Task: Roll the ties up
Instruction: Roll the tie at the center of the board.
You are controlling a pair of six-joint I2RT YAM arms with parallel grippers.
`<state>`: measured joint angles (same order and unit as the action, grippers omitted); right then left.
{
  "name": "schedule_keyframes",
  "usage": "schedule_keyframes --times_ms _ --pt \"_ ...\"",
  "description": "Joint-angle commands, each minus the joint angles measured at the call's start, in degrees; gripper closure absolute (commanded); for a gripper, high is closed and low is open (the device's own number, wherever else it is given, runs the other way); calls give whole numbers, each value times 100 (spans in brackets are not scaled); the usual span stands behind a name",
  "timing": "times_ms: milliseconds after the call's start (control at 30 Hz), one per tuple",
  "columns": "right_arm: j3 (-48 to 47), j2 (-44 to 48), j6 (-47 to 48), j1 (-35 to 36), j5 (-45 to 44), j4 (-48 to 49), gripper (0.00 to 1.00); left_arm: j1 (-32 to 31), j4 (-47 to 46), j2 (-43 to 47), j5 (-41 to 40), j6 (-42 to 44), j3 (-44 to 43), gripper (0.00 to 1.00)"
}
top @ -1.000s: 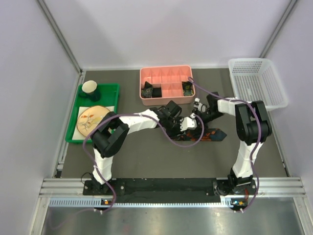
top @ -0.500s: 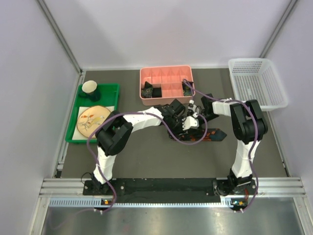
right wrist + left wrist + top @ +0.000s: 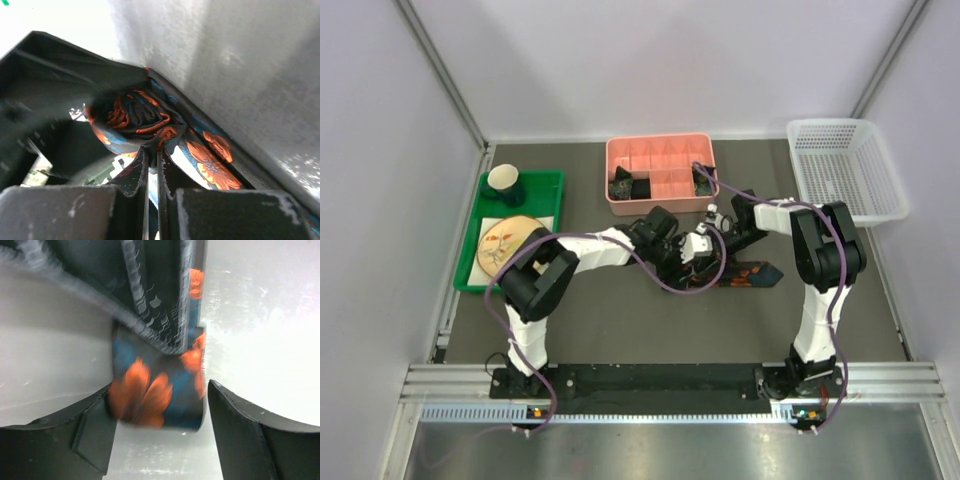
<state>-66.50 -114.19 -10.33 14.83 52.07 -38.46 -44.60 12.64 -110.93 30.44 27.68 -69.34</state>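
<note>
A black tie with red-orange blotches [image 3: 755, 274] lies right of the table's middle, one end rolled up. My left gripper [image 3: 697, 250] is open around the roll [image 3: 150, 392]; the roll touches the left finger [image 3: 92, 432] and stands a little off the right finger [image 3: 245, 430]. My right gripper [image 3: 717, 231] is shut on a fold of the same tie [image 3: 135, 117] at the roll's side, with the flat tail [image 3: 212, 160] running off to the right. Rolled ties with greenish specks [image 3: 624, 184] sit in the pink box.
A pink compartment box [image 3: 660, 146] stands just behind the grippers. A green tray [image 3: 548, 182] with a cup [image 3: 505, 180] and a plate [image 3: 507, 243] is at the left. A white basket [image 3: 845, 170] is at the back right.
The right gripper has shifted slightly left with the rolled end of the tie. The left arm's forearm has swung a little to the left.
</note>
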Motion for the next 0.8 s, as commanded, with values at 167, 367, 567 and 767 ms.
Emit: schedule_keyframes --times_ms 167,367,567,767 --pt "225 55 66 -33 -2016 383 100 259 -2749 565 850 -712 1203 25" --pt "234 29 -22 -33 -2403 435 100 241 -3758 240 964 -878 1248 22" --pt "181 -24 -75 2 -2790 506 100 153 -3997 -217 1219 -914 984 26" --pt "181 -59 -57 55 -2958 515 100 144 -4226 -402 1237 -1273 975 30"
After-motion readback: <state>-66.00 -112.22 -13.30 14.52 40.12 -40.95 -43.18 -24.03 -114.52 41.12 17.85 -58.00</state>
